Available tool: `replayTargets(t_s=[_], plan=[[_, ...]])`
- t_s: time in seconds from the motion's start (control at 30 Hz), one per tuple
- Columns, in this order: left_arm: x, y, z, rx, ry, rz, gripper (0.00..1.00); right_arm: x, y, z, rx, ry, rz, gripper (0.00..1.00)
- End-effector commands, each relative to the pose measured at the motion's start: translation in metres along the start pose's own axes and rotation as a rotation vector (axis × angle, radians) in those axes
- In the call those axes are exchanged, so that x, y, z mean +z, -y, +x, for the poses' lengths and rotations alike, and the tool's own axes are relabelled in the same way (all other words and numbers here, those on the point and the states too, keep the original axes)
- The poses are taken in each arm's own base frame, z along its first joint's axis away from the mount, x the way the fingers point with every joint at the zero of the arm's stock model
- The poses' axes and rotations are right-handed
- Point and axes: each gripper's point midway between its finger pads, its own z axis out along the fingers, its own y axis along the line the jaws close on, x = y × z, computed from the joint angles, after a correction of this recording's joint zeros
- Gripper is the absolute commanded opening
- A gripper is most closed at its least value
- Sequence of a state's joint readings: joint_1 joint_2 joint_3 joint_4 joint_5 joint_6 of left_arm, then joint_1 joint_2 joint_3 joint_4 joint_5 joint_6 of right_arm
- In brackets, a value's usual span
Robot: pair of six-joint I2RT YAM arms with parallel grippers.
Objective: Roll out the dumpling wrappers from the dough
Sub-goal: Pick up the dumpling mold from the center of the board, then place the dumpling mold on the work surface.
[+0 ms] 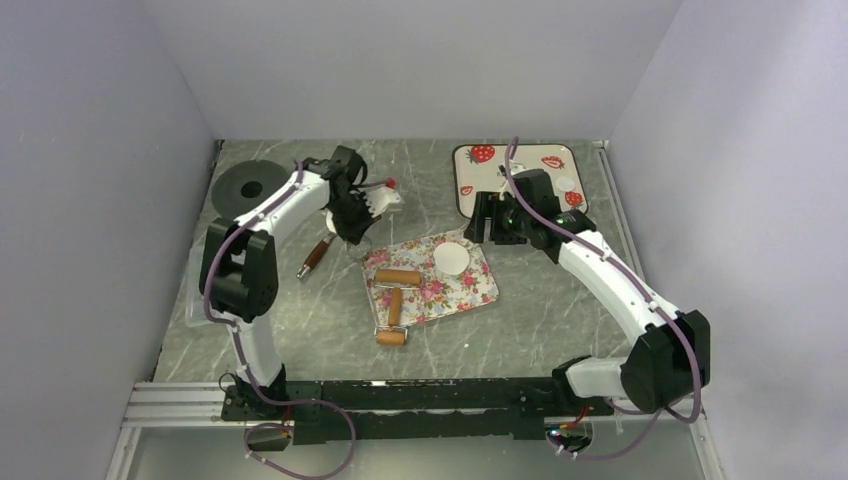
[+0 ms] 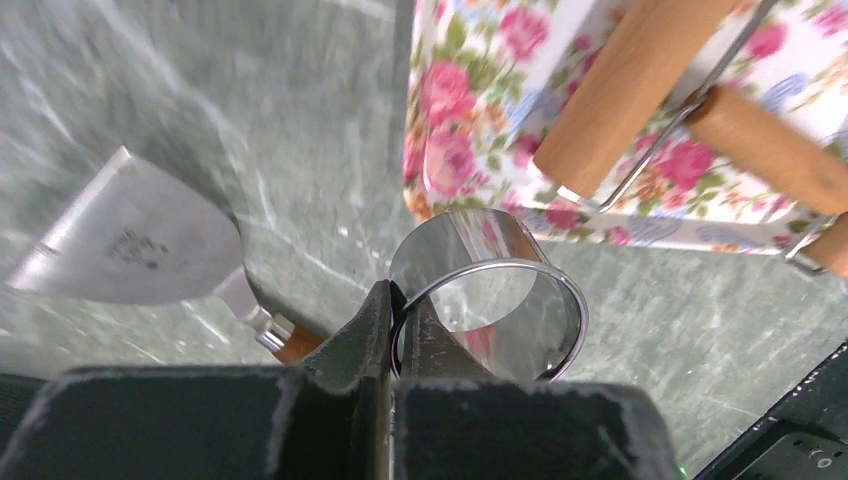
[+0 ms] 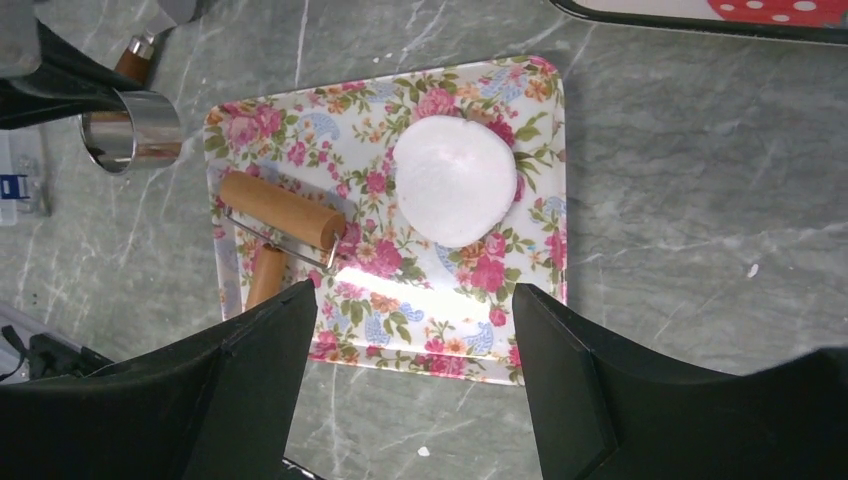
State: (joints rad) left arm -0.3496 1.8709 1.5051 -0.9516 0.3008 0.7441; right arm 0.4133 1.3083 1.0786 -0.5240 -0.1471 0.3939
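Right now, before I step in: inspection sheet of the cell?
Surface: marbled table, floral tray near its middle.
Job's things: flat dough disc and rolling pin on the floral tray; one dumpling wrapper on the strawberry tray.
Clutter: scraper and black disc lying left of the floral tray.
End effectors: left end effector shut on the ring cutter wall; right end effector open above the floral tray.
Cables: purple cable along each arm.
Surroundings: plain walls on three sides.

Light: bright, even, overhead.
Glare: on the metal ring point(image 2: 470, 238) in the left tool point(image 2: 397, 302).
Blur: spatula blade point(image 2: 130, 235) left of it, soft.
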Motion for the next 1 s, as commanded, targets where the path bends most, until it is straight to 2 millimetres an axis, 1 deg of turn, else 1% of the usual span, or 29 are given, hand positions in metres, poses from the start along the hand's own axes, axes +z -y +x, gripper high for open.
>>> replayTargets(t_s=[0.0,0.1,0.27,0.37,0.47,0.6,0.73,0.83,0.97], plan=[[-0.021,0.028,-0.054,0.126,0.054,0.032,0.00,-0.012,0.003,-0.015,0.004,0.080,-0.073,0.76],[-0.005,0.051,-0.088,0.202,0.052,0.078,0.00,-0.014,0.017,-0.017,0.070,0.109,-0.102,0.77],[0.037,0.088,-0.138,0.261,0.042,0.146,0.00,-0.018,0.034,-0.015,0.128,0.142,-0.116,0.76],[0.060,0.101,-0.164,0.290,0.055,0.137,0.00,-0.022,0.041,-0.015,0.143,0.171,-0.121,0.74],[0.081,0.099,-0.181,0.273,0.064,0.112,0.00,-0.026,0.037,-0.011,0.135,0.189,-0.163,0.71],[0.094,0.095,-0.198,0.217,0.099,0.105,0.00,-0.030,0.036,-0.003,0.151,0.202,-0.175,0.67],[0.098,0.096,-0.196,0.209,0.089,0.115,0.00,-0.030,0.033,0.005,0.163,0.208,-0.205,0.65],[0.101,0.090,-0.194,0.199,0.083,0.085,0.00,-0.028,0.035,0.011,0.181,0.207,-0.201,0.62],[0.102,0.085,-0.195,0.177,0.079,0.054,0.00,-0.028,0.038,0.009,0.205,0.230,-0.186,0.58]])
